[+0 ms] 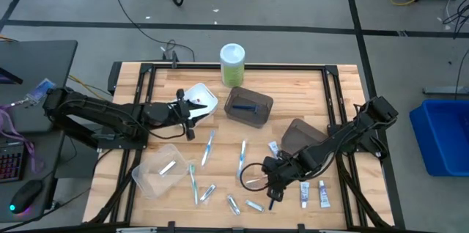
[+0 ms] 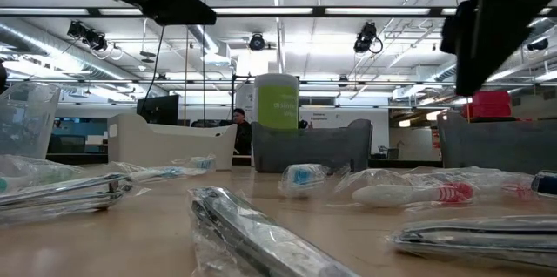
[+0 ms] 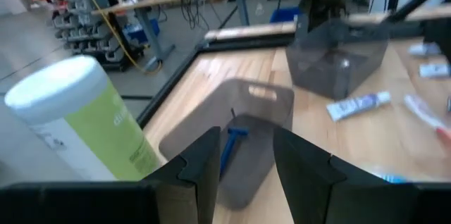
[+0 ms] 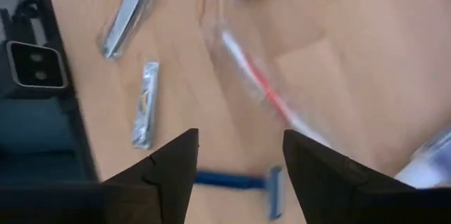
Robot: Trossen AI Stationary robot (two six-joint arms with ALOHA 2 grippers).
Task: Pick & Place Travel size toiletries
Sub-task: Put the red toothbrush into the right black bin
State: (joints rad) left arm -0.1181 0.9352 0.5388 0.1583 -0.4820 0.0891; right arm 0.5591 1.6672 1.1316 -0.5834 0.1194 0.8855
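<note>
We see the right pincer (image 1: 272, 189) at the lower right of the high view, fingers apart and empty above a blue razor (image 4: 243, 182) on the worktop (image 1: 293, 86). The left pincer (image 1: 192, 116), also parted and empty, hangs left of centre beside the dark bin (image 1: 249, 107), which holds another razor (image 3: 229, 146).

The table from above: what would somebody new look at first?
Probably the tall green canister with its white lid, standing at the table's far edge. Next, the small toiletries in wrappers scattered over the near half of the wooden table. The right gripper hovers open over them above a blue razor, and the left gripper is by the white bin.
</note>
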